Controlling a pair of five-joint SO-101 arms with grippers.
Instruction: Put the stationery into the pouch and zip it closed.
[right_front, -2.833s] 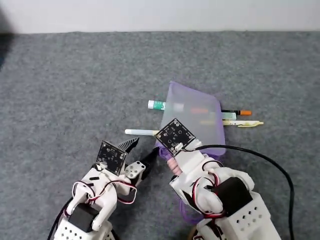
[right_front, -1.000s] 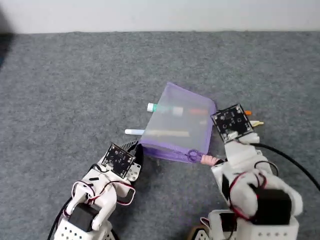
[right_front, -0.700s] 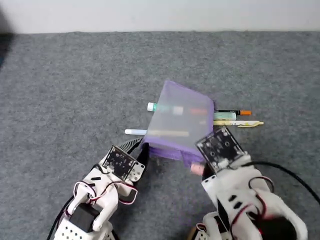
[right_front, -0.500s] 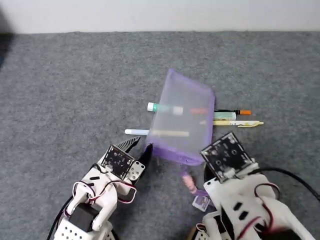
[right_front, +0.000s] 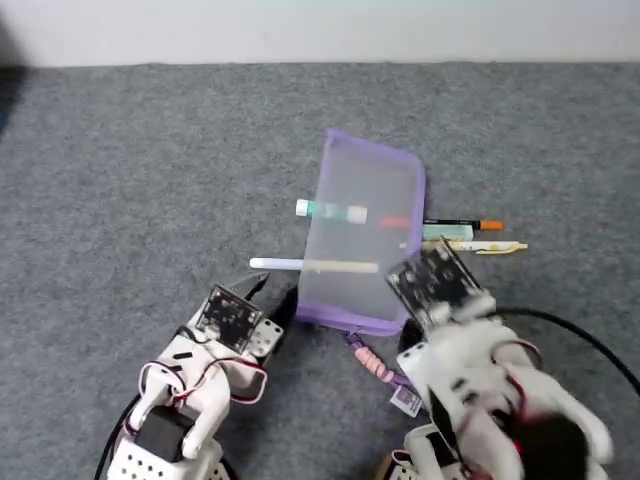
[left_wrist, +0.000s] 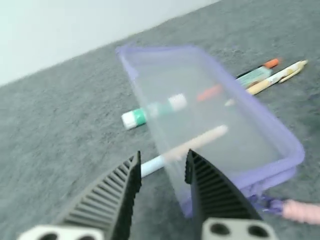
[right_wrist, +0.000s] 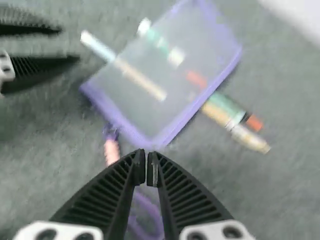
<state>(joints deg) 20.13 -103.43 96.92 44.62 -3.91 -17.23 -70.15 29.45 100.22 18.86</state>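
A translucent purple pouch (right_front: 360, 250) (left_wrist: 215, 120) (right_wrist: 165, 85) lies flat on the grey carpet. A green-and-white glue stick (right_front: 318, 210) (left_wrist: 134, 118) and a white pen (right_front: 272, 264) (left_wrist: 152, 166) show through it and stick out on one side. An orange-tipped pen (right_front: 480, 225) (right_wrist: 252, 121) and a yellow pen (right_front: 495, 247) (right_wrist: 250, 140) stick out on the other. The pink zipper pull (right_front: 368, 362) (right_wrist: 110, 151) trails off the pouch's near edge. My left gripper (left_wrist: 162, 167) (right_front: 275, 295) is open at the pouch's near left corner. My right gripper (right_wrist: 146, 167) hangs shut above the near edge, beside the pull.
Grey carpet (right_front: 150, 170) covers the table, with free room to the left and behind the pouch. A pale wall (right_front: 320, 30) runs along the far edge. A purple strap with a small tag (right_front: 405, 400) lies by the right arm's base.
The right arm swung right with the pull, then came back and let it go. The pouch turned and settled flat over the stationery. The left gripper stayed by the corner.
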